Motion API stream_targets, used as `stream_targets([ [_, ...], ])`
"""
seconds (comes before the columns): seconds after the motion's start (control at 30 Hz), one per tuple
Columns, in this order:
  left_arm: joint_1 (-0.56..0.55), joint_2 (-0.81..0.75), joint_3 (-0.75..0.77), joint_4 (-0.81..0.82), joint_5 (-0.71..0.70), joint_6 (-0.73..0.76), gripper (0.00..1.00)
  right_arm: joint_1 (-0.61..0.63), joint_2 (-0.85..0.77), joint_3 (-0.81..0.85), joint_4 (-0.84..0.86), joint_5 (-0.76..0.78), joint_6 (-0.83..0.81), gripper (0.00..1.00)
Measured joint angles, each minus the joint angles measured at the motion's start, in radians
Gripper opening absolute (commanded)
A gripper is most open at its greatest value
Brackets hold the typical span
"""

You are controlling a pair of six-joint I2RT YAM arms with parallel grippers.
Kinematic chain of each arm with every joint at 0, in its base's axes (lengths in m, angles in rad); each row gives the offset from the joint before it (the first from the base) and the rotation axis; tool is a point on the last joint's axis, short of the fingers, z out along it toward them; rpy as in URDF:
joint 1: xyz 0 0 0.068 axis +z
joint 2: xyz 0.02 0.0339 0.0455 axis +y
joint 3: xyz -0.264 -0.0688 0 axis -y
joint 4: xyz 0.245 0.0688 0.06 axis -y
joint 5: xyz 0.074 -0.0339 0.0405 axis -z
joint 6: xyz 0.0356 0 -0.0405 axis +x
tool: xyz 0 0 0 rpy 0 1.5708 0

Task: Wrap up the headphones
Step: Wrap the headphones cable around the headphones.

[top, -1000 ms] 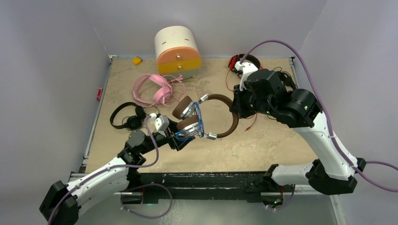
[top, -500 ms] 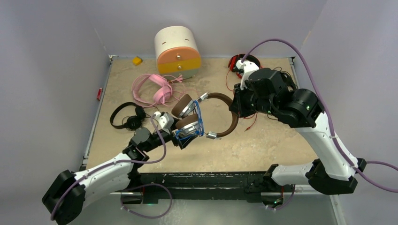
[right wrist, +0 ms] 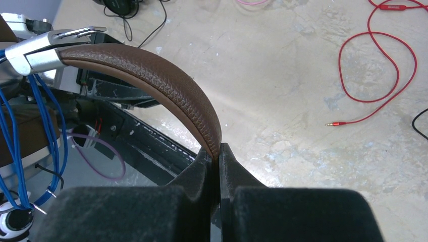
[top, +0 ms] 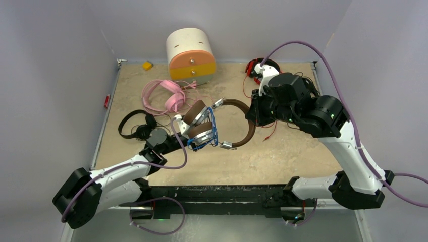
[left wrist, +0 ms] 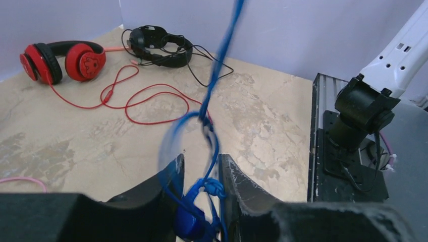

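Observation:
The brown headphones [top: 246,135] with silver hinges hang above the table. My right gripper [top: 252,117] is shut on their brown headband [right wrist: 166,85], as the right wrist view [right wrist: 219,151] shows. A blue cable [top: 214,132] is looped round the ear cups [top: 198,117]. My left gripper [top: 188,142] sits just under the ear cups. Its jaws [left wrist: 202,171] are closed on a bunch of the blue cable [left wrist: 212,146], which runs up out of view. Pink headphones [top: 164,96], red headphones [left wrist: 65,60] and black headphones [top: 136,125] lie on the table. A second black pair [left wrist: 159,43] lies beside the red pair.
The white-orange-yellow drawer box [top: 191,54] stands at the back centre, with a small yellow piece [top: 147,65] to its left. The red pair's thin cable [right wrist: 378,65] trails over the table under my right arm. Purple walls close in the back and sides.
My left arm has reached forward and right, carrying the blue cable closer under the ear cups. The right gripper holds the headband almost where it was.

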Motion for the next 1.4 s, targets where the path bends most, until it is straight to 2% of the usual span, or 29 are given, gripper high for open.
stream_targets([
  [0.2,0.0,0.018,0.014,-0.014,0.008,0.013,0.2,0.0,0.001,0.016,-0.006,0.015,0.006,0.0],
  [0.4,0.0,0.032,-0.051,0.068,0.007,-0.039,0.18,0.0,0.003,0.159,-0.016,0.089,0.016,0.0],
  [0.53,0.0,0.046,-0.097,0.114,0.011,-0.08,0.21,0.0,0.002,0.237,-0.017,0.137,0.018,0.0],
  [0.73,0.0,0.042,-0.105,0.143,0.018,-0.111,0.11,0.0,0.02,0.263,-0.023,0.175,0.019,0.0],
  [0.83,0.0,0.04,-0.108,0.127,0.018,-0.133,0.11,0.0,0.047,0.277,-0.023,0.218,0.02,0.0],
  [1.03,-0.035,0.02,-0.149,0.103,-0.011,-0.194,0.19,0.0,0.101,0.321,-0.032,0.359,0.009,0.0],
  [1.2,-0.082,0.0,-0.164,0.05,-0.047,-0.227,0.19,-0.001,0.113,0.329,-0.03,0.479,-0.043,0.0],
  [1.4,-0.174,-0.036,-0.119,-0.121,-0.093,-0.25,0.19,-0.072,0.134,0.258,0.009,0.534,-0.072,0.0],
])
